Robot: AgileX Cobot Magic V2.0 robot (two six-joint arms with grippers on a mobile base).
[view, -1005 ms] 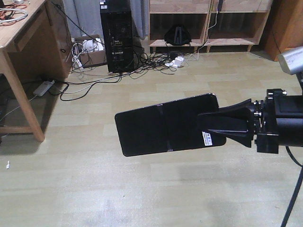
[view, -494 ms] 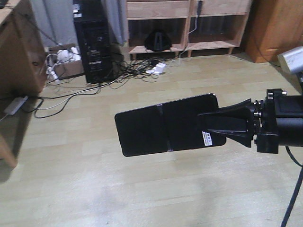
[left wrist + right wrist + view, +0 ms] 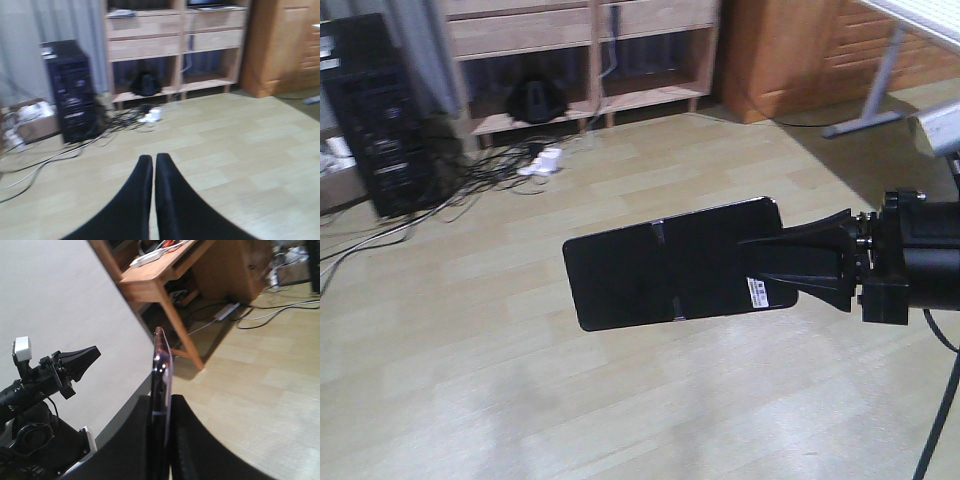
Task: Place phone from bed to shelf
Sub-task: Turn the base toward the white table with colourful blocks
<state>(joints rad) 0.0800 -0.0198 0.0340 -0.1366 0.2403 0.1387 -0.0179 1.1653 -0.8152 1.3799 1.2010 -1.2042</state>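
Ideally, the right jaws, clamped on the thin glossy black phone (image 3: 660,265), carry it level to the light-wood shelf (image 3: 640,97); left jaws pressed together, empty.

Right end effector (image 3: 750,264) clamped, left end effector (image 3: 153,160) closed.
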